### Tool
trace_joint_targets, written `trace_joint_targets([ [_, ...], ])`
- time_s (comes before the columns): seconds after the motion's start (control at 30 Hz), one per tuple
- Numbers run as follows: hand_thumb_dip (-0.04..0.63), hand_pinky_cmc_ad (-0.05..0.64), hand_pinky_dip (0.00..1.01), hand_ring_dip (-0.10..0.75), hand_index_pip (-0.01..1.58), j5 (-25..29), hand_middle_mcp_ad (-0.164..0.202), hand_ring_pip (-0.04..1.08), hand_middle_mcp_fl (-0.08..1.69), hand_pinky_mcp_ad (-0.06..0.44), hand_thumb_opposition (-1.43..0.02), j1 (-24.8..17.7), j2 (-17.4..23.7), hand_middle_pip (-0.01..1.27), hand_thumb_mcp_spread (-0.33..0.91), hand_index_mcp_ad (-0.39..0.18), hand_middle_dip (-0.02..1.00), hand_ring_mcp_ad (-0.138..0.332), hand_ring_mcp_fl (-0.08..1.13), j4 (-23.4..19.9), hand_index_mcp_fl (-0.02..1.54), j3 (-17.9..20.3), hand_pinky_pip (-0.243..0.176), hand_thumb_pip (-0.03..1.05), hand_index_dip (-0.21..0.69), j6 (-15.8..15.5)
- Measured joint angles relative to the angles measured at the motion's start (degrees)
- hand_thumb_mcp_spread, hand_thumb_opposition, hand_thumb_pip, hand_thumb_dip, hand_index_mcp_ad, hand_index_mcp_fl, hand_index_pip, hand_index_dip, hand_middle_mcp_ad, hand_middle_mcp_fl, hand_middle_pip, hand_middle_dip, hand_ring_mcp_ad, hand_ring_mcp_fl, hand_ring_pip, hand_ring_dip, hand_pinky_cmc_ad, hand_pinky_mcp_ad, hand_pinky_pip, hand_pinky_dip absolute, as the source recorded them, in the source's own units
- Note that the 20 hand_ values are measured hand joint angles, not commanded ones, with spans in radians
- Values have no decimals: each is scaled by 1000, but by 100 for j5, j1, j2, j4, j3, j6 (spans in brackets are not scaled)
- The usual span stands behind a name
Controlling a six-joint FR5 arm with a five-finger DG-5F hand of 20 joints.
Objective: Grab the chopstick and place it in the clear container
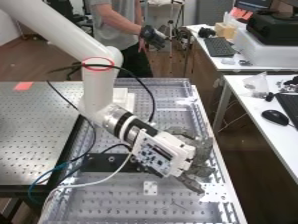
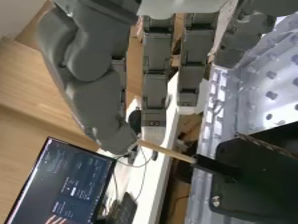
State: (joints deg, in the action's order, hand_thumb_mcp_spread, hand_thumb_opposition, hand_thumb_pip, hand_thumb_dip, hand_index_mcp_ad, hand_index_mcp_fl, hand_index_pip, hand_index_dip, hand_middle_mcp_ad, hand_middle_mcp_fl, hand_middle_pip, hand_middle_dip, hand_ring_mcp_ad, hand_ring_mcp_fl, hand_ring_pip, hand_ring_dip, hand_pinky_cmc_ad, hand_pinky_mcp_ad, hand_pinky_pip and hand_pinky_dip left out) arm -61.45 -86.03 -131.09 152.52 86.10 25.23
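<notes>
Pale wood leads to a thicker dark end on the chopstick (image 2: 166,151), whose light end lies at the tip of the thumb (image 2: 110,117), where the hand (image 1: 203,162) seems to have it pinched against a nearby finger (image 2: 155,85). Gripped so near one end, the stick leaves most of its length jutting free, which would suit lowering its dark end first while the hand keeps clear of any wall; the same hold could let it swivel if knocked. Its dark end overlaps the black plate (image 2: 243,195) in the wrist view, and whether the two touch cannot be told. Clear plastic with a raised edge (image 2: 263,100) lies beside that plate and may be the container, though this is uncertain; the stick's light end is outside it, so the placing looks unfinished. The white arm (image 1: 96,90) comes in from the upper left, drops at its elbow, then slants down towards the bench's right edge, the hand low there, its other fingers long and nearly straight, the thumb bent in across them.
</notes>
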Motion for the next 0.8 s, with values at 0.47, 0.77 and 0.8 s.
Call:
trace_joint_targets([
  [0.47, 307, 300, 180, 494, 983, 6, -24, 98, 749, 202, -887, 2, -38, 471, 564, -253, 709, 66, 503, -10, 483, -85, -49, 623, 86, -19],
  [0.77, 305, 298, 180, 494, 970, -14, -28, 101, 733, 202, -887, -13, -16, 471, 564, -253, 709, 70, 490, -8, 469, -93, -47, 628, 86, -7],
  [0.8, 305, 298, 180, 494, 970, -9, -28, 98, 719, 202, -887, -14, -12, 471, 564, -253, 709, 70, 490, -8, 469, -88, -47, 628, 86, -7],
])
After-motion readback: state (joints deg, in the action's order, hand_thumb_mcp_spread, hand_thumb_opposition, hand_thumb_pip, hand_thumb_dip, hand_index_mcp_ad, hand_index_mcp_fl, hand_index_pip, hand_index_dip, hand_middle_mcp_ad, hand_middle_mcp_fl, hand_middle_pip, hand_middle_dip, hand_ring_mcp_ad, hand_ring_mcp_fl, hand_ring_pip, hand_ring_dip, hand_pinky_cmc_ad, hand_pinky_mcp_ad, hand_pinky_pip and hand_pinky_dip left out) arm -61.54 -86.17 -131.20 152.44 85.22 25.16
